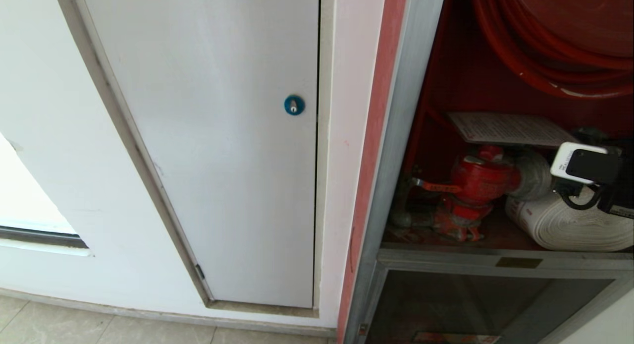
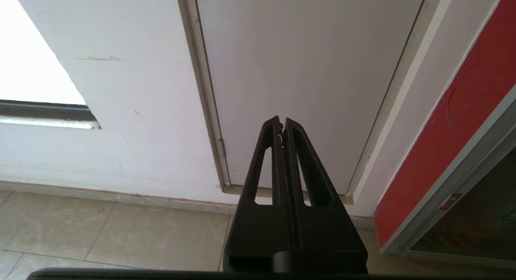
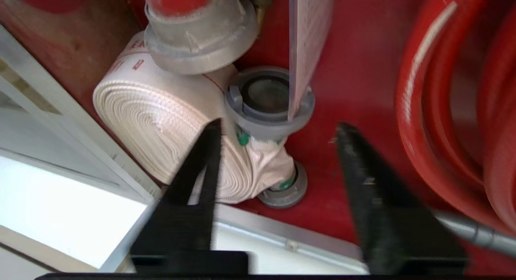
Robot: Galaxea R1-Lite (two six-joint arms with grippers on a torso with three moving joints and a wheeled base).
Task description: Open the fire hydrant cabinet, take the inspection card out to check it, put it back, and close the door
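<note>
The fire hydrant cabinet [image 1: 396, 136] stands open, its red interior [image 3: 354, 90] showing; its door is out of view. The inspection card [image 1: 510, 128], white in a clear sleeve, lies across the top of the red hydrant valve [image 1: 478, 185]. In the right wrist view the inspection card [image 3: 308, 34] shows edge-on, one corner down in a grey hose coupling [image 3: 268, 98]. My right arm [image 1: 594, 173] reaches into the cabinet from the right edge. The right gripper [image 3: 279, 124] is open and empty, a little short of the card. My left gripper [image 2: 281, 120] is shut, parked low before the white wall.
A rolled white fire hose [image 1: 569, 225] lies on the cabinet floor beside the valve, and red hose coils [image 1: 554, 46] hang above. The lower glass panel [image 1: 470, 304] is closed. Left of the cabinet is a white panel door [image 1: 213, 136] with a blue lock [image 1: 294, 105].
</note>
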